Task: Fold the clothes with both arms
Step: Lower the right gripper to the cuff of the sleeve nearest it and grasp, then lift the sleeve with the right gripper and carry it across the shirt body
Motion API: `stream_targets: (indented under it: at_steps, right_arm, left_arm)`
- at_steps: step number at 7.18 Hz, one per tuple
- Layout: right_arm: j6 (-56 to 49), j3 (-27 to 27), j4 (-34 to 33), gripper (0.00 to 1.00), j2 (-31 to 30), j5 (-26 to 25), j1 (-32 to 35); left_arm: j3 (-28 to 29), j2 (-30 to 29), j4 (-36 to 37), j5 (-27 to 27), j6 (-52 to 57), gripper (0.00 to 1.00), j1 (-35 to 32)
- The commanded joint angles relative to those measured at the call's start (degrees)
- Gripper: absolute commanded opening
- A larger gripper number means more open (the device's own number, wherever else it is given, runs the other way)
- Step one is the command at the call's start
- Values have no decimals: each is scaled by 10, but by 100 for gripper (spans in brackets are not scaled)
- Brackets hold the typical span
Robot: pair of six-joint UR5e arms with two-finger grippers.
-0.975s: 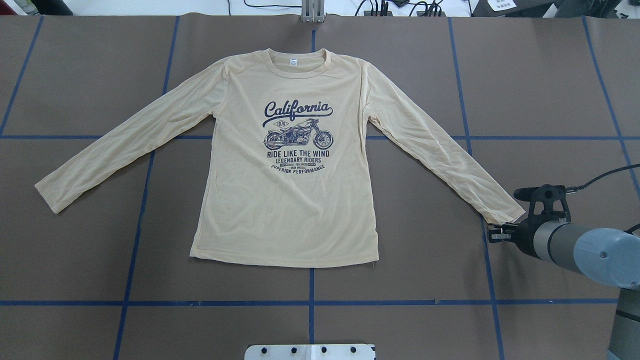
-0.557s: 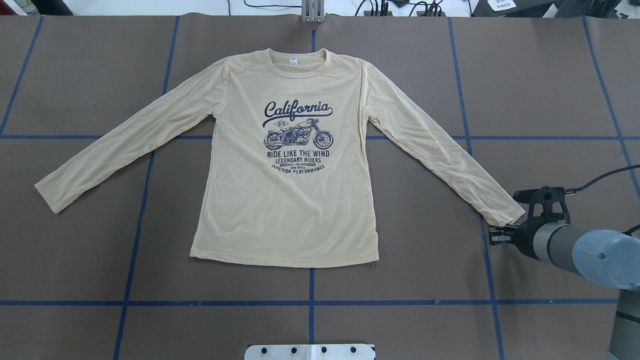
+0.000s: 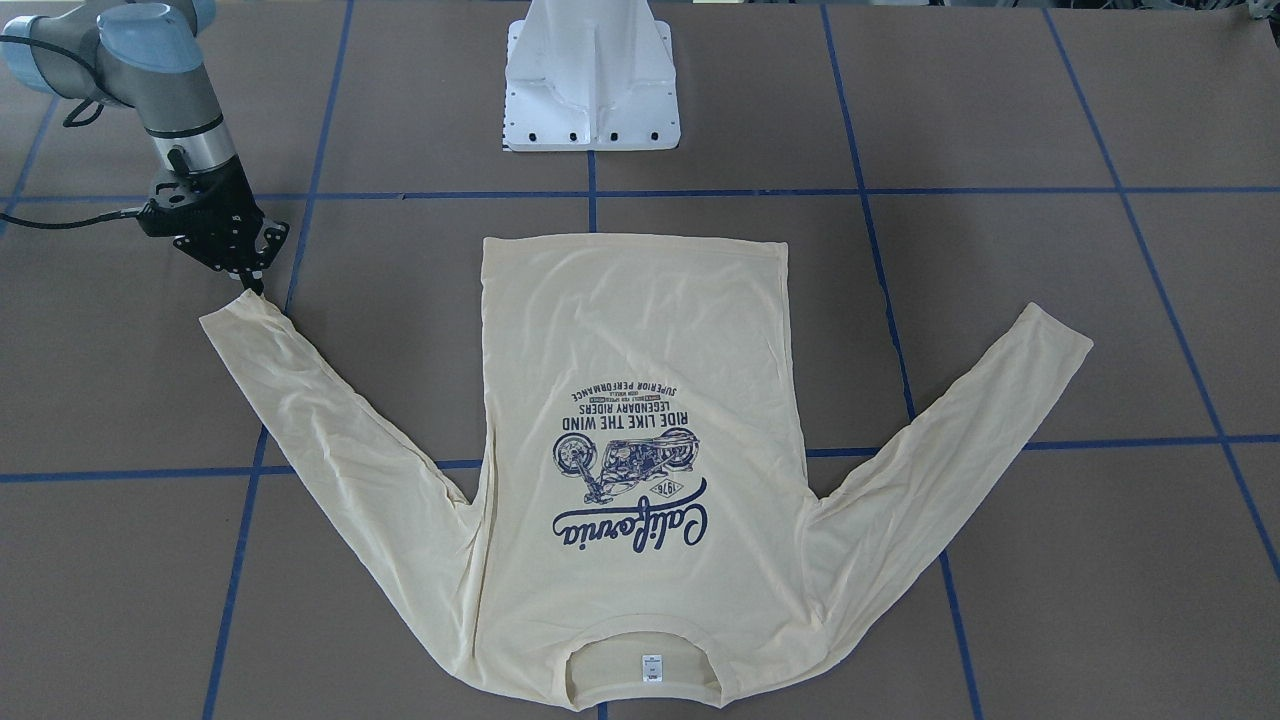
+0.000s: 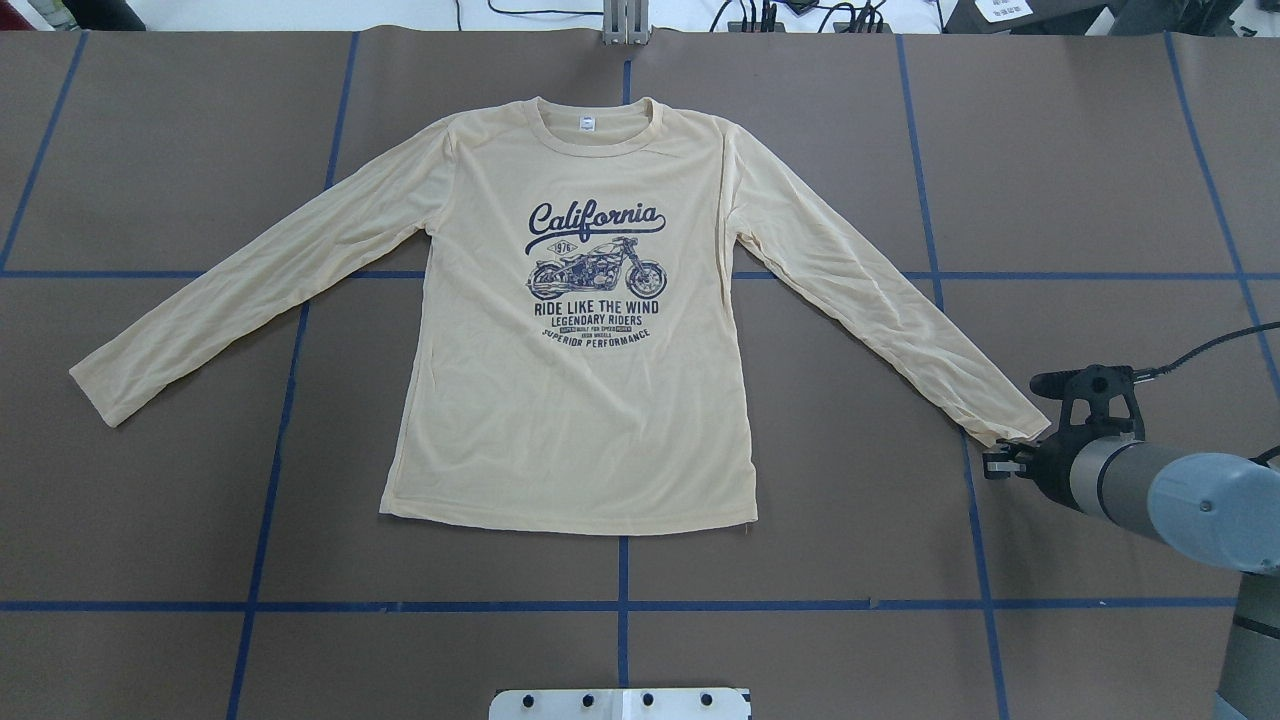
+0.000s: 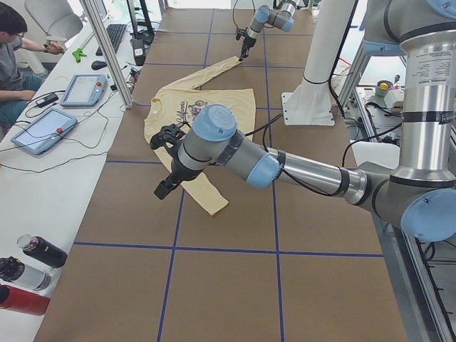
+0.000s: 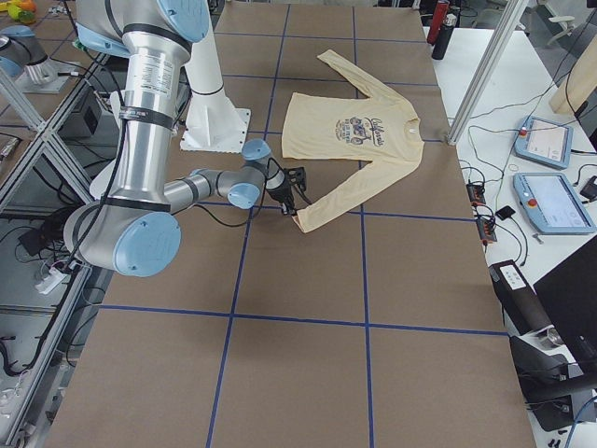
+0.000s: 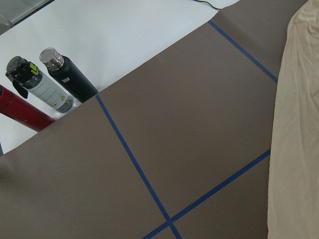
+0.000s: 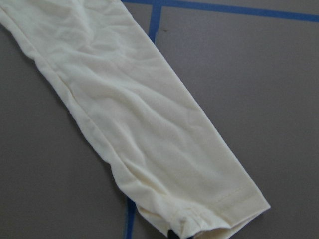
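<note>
right pincer pinches the cuff of the shirt reading "california".

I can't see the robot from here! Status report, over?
Right gripper looks pinched shut on shirt sleeve cuff. Left gripper hovers by the other sleeve, open or shut unclear. Shirt flat, unfolded, print up. Nothing lies on it.

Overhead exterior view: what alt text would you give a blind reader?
A cream-yellow long-sleeved California motorcycle shirt lies flat, print up, on a brown table gridded with blue tape. At right, the right gripper pinches one sleeve cuff.
</note>
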Motion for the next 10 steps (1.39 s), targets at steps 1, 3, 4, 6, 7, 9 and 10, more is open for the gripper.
stream_targets:
  at_steps: [1,3,4,6,7,9,10]
  right_arm:
    - [-45,14,1,0,4,14,51]
    - [-47,22,-18,0,61,66,116]
    - [-47,22,-92,0,132,65,125]
    - [-46,10,-266,0,285,46,128]
    - [-46,-9,-315,0,346,37,126]
    - [-51,-52,-315,0,427,24,125]
    - [-70,-79,-315,0,480,10,125]
  left_arm:
    - [1,-1,1,0,-1,100,0]
    - [1,-1,1,0,-1,100,0]
    - [1,0,1,0,-1,100,0]
    - [1,-1,1,0,-2,100,0]
    - [1,-1,1,0,-2,100,0]
    - [2,0,1,0,-2,100,0]
    - [2,0,1,0,-2,100,0]
